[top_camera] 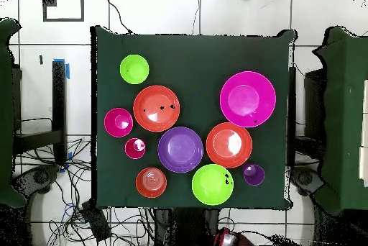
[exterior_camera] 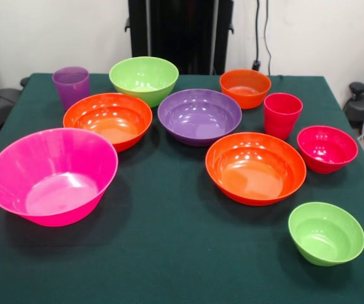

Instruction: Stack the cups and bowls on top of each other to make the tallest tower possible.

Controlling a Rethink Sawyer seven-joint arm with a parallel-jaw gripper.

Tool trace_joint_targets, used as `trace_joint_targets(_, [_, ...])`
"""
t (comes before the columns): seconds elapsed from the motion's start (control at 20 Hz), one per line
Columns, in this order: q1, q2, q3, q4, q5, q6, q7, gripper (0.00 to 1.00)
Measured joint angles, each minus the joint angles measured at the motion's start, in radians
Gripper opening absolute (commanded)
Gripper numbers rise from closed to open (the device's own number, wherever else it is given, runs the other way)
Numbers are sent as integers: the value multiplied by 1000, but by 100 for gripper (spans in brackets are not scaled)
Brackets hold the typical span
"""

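Standing apart and upright on the dark green table cloth (exterior_camera: 169, 253), every glossy plastic vessel is empty and none is nested in another. A wide hot pink bowl (exterior_camera: 52, 174) sits nearest the front left corner, close to the cloth's left edge. Two wide orange bowls (exterior_camera: 107, 119) (exterior_camera: 256, 167) flank a purple bowl (exterior_camera: 199, 116) at the centre. Behind them stand a larger lime green bowl (exterior_camera: 144, 78), a small orange bowl (exterior_camera: 245, 87) and a translucent purple tumbler (exterior_camera: 71, 85), all near the far edge. A red-pink tumbler (exterior_camera: 282, 114) stands just beside a small red-pink bowl (exterior_camera: 327, 148) on the right, and a small lime green bowl (exterior_camera: 326, 232) sits alone at the front right. Open cloth runs along the front edge, between the hot pink bowl and the small lime green one. The gripper shows only in part, at the bottom edge of the overhead view, so its fingers cannot be judged.
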Motion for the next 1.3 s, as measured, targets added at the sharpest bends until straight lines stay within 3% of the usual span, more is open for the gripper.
trace_joint_targets(0.6, [-105, 33, 33, 90, 0, -193, -110, 100])
trace_joint_targets(1.3, [-158, 102, 85, 274, 25, -583, -141, 100])
